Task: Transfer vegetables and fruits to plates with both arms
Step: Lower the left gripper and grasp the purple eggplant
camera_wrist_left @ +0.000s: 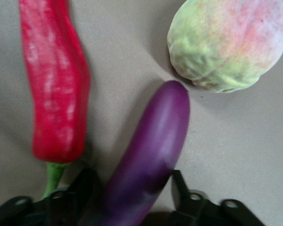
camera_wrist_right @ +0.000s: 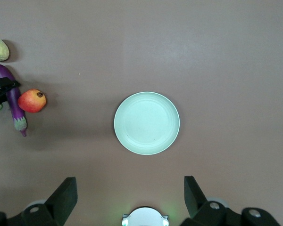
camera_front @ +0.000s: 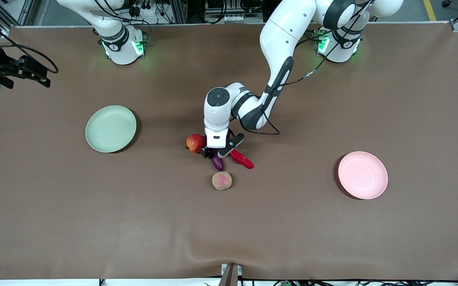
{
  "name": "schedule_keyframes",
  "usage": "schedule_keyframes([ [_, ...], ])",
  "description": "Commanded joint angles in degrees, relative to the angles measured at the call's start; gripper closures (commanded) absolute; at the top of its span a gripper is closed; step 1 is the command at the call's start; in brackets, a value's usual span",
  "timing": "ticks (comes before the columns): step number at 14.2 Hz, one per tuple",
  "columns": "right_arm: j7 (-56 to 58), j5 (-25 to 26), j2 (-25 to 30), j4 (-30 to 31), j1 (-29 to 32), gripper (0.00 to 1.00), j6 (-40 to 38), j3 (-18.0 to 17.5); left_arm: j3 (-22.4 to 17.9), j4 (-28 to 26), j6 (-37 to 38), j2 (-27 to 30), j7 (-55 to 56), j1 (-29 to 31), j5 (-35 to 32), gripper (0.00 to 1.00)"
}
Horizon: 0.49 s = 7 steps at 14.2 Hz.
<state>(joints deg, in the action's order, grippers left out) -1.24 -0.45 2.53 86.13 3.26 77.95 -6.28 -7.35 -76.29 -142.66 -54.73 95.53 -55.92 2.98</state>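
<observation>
Brown bench [camera_front: 94, 222] covering matt, cloth-like, slightly rippled near the front edge. Eggplant [camera_wrist_left: 151, 155] glossy, smooth, deep purple with soft highlights. Chili pepper [camera_wrist_left: 56, 89] shiny red, faintly wrinkled skin, with a dull green stem [camera_wrist_left: 53, 176]. Yellowish-green fruit [camera_wrist_left: 228, 42] matt, dimpled and rough, with a powdery-looking pink blush. Red fruit [camera_front: 195, 143] smooth with a mild sheen. Pale green plate [camera_wrist_right: 146, 123] matt, plastic-looking, with faint concentric ridges. Pale pink plate [camera_front: 363, 175] equally matt and smooth. Left gripper [camera_wrist_left: 132, 202] black, matt plastic, with small metal screws. Right gripper [camera_wrist_right: 130, 197] likewise dull black. Arm shells [camera_front: 280, 35] glossy white plastic, black bands at the joints.
</observation>
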Motion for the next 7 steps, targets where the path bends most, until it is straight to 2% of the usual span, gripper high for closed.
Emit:
schedule_keyframes([
  [1, 0.7, -0.7, -0.6, -1.1, 1.7, 0.00, -0.7, -1.0, -1.1, 1.6, -0.3, -1.3, 1.1, -0.9, -0.1, 1.00],
  [4, 0.8, 0.1, -5.4, -1.1, 0.9, 0.00, -0.4, -1.1, -1.8, 1.5, 0.2, 0.8, 0.7, -0.9, -1.2, 1.00],
  [7, 0.9, 0.0, -7.0, -0.9, 0.4, 0.00, -0.9, -1.3, -2.4, 1.4, 2.7, 7.5, 0.0, -0.3, -2.6, 1.00],
])
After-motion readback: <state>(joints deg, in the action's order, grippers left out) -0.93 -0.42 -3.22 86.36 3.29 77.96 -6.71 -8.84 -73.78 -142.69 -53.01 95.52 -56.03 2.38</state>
